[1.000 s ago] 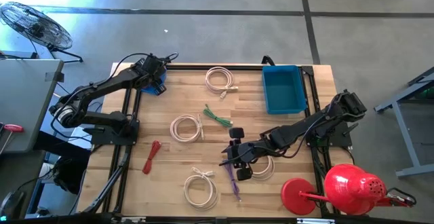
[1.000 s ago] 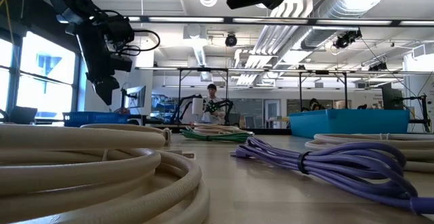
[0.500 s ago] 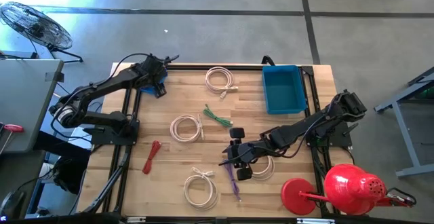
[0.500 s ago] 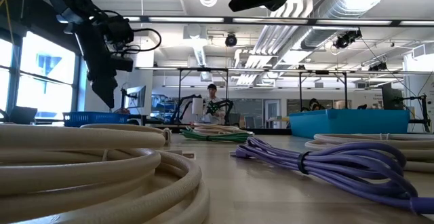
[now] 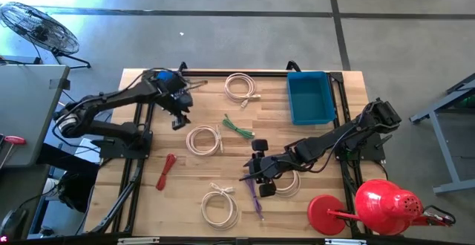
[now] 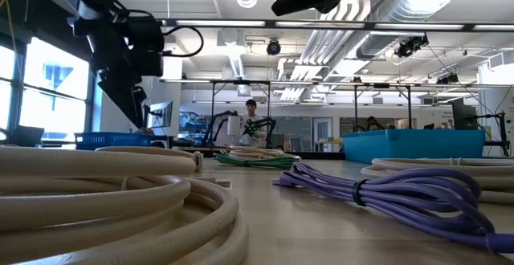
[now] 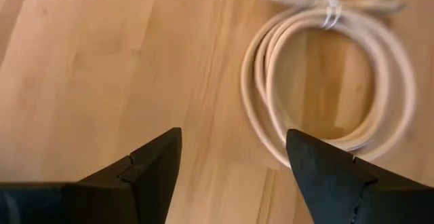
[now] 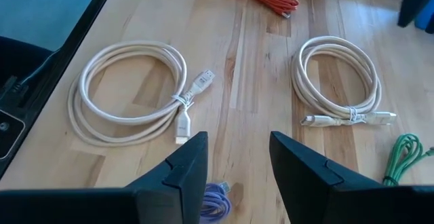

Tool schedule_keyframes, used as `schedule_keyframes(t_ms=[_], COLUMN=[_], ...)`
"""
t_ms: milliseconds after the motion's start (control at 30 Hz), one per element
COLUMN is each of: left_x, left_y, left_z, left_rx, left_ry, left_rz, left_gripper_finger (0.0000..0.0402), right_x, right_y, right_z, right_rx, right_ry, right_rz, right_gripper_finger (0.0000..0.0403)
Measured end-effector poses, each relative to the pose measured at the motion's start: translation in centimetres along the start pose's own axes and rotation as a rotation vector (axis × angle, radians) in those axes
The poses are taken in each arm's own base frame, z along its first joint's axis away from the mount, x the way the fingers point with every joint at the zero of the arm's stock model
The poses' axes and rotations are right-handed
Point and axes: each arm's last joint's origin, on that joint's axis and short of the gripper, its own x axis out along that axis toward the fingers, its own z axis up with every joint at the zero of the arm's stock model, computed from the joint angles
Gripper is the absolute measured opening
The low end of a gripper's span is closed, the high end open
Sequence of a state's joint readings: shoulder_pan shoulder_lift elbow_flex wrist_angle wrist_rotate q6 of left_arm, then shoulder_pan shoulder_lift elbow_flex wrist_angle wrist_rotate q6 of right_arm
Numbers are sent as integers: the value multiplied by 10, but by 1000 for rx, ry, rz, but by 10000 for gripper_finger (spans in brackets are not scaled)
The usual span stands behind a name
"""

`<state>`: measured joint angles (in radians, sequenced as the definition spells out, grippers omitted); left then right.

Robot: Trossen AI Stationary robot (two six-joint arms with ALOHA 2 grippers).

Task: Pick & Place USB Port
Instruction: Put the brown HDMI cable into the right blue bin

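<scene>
Wooden table (image 5: 319,141): bare near left edge | left gripper (image 5: 180,119) released, beside cream coil (image 5: 203,139) | right gripper (image 5: 256,178) parted, empty, over purple cable (image 5: 256,199) | blue bin (image 5: 309,96) at far edge

The table (image 5: 326,148) is pale, smooth wood planking with visible grain, the coiled cream cable (image 7: 332,81) looks like matt plastic, and the blue bin (image 5: 310,96) like smooth plastic.
</scene>
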<state>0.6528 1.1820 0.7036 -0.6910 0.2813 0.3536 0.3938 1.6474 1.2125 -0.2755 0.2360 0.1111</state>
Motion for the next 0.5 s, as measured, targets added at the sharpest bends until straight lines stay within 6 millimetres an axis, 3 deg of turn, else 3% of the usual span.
schedule_keyframes(t_ms=[500], left_x=[15], left_y=[-75], left_z=[11], left_rx=[3], left_ry=[62], left_rz=[106], left_gripper_finger=[261], right_x=[0], right_y=[0], right_z=[-1], right_rx=[12], right_ry=[9], right_rz=[2], right_gripper_finger=[151])
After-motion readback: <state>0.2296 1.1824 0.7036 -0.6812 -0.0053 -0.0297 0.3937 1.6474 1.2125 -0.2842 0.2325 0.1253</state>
